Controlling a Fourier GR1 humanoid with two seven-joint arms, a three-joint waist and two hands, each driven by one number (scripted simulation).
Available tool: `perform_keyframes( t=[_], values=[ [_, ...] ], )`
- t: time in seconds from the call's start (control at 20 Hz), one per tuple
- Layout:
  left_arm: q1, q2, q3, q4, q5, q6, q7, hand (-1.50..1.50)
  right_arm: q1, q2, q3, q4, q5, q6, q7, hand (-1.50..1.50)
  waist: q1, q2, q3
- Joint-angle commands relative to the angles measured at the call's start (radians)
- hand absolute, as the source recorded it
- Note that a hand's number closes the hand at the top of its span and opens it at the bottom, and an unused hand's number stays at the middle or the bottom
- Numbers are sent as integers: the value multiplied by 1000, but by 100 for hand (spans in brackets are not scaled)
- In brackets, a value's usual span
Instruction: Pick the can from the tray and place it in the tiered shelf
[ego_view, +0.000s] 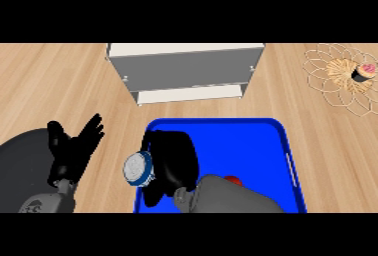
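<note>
Two hands showed up in the head view, and only one was doing anything. Right hand (176, 160) was down over the left part of the blue tray (289, 150), its fingers (164, 172) curled round the can (138, 168). Pretty much just the can's silvery end with a blue rim was visible, poking out at the hand's left side, right by the tray's left edge. It looked upright, end facing up. Couldn't tell if the can was touching the tray floor or lifted a bit, the hand hid that part. A small red thing (233, 180) peeked out next to the right forearm, on the tray, too covered to identify.

Left hand (74, 147) sat at the left, over the wooden surface (52, 80), fingers straight and spread, pointing up, holding nothing and well apart from the tray.

Shelf (186, 70), white and grey, stood just past the tray's far edge. Off in the far right corner was a wire basket (332, 97) with a little cupcake (363, 72) in it.
</note>
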Motion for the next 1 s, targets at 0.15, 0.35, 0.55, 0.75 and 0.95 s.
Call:
perform_keyframes(
  t=[0.15, 0.35, 0.55, 0.75, 0.95],
  values=[
    [-12, -5, 19, 75, -2, -5, -17, 0, -299, 2, 7, -165, 43, -56, 242, 150, -36, -8, -3],
    [26, 20, 11, 4, 5, -26, 23, 0, -454, 2, -104, -195, 53, -11, 374, 150, -29, -17, -3],
    [14, 30, 46, 0, 17, -15, 18, 0, -557, 2, -193, -193, 39, 47, 431, 150, -41, -14, -2],
    [32, -15, 12, 40, -27, 11, -36, 0, -655, 2, -348, -96, 32, 124, 376, 150, -54, -9, -2],
    [9, -28, 15, 46, -34, 38, -12, 0, -721, -38, -473, -49, -2, 167, 342, 150, -62, -7, -2]
  ],
)
